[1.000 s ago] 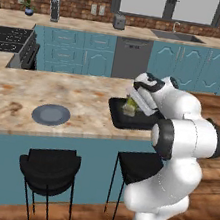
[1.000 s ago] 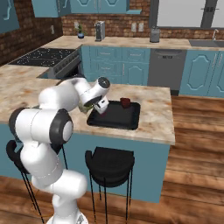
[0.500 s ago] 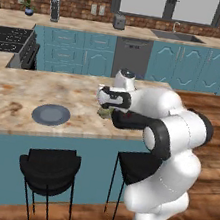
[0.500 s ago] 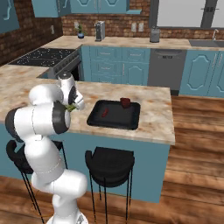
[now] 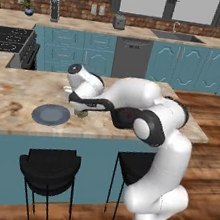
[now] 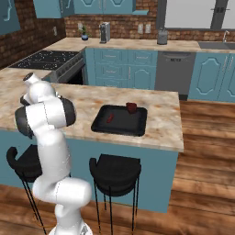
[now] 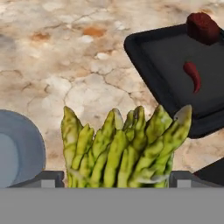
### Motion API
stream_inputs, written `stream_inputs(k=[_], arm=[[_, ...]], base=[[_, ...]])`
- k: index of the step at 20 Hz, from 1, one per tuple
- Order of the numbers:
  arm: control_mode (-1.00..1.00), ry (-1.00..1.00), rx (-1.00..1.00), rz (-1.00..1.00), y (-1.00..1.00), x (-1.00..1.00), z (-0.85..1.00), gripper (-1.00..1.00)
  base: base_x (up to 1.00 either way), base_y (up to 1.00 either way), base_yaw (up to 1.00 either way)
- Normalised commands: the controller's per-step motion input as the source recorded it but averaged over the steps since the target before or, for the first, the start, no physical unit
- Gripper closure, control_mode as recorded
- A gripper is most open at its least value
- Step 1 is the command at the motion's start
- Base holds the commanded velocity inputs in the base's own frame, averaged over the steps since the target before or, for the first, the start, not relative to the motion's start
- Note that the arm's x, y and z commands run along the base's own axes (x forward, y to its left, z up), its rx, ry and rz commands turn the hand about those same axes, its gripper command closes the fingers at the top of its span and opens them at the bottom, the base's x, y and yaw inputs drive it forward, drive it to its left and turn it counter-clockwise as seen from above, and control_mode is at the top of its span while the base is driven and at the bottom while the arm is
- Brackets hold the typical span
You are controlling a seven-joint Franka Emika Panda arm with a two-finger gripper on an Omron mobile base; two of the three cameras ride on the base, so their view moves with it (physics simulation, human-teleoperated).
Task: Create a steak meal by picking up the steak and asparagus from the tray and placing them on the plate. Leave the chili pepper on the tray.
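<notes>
Blue cupboards and a brick wall stand behind a long stone tabletop [image 5: 12, 98] in this kitchen. On the tabletop sits the round grey-blue plate [image 5: 51, 114]. Far off to the side lies the black tray [image 6: 120, 120].

The robot's arm reaches out low over the tabletop. Its fingers [image 5: 83, 111] are closed on the asparagus [image 7: 124, 146]. In the hand view the green and yellow stalks stick up right between the two dark tips, so the bundle is off the tray and in the air. From the left base view it hangs just beside the plate, not over it yet. In the hand view the edge of the plate shows at the left.

The steak [image 6: 131, 107] is on the tray, near its far corner. The chili pepper [image 6: 109, 119] lies on the tray too, apart from the steak. The pepper must stay there.

I think the asparagus is light and a bit bendy. It is a bunch of thin stalks, so some could slip out if the squeeze is weak. A hold across the middle of the bunch looks best. A very hard squeeze might crush the soft tips.

The steak looks like a small thick lump. I think it is soft and maybe slippery. The fingers should come down from above and pinch it across its short sides. It sits near the tray's rim, so the fingers could bump the rim there.
</notes>
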Motion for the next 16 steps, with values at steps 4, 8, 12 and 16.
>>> stream_inputs(k=[4, 8, 12, 16], arm=[[-1.00, 0.13, -0.08, 0.08, 1.00, 0.19, 0.11, 1.00], [-1.00, 0.05, 0.00, 0.12, 0.80, 0.29, -0.07, 1.00], [-1.00, 0.05, -0.01, 0.12, 0.55, 0.50, -0.39, 1.00], [-1.00, 0.07, -0.04, 0.13, 0.43, 0.49, -0.55, 1.00]], base=[[0.00, 0.00, 0.00], [0.00, 0.00, 0.00], [0.00, 0.00, 0.00], [0.00, 0.00, 0.00]])
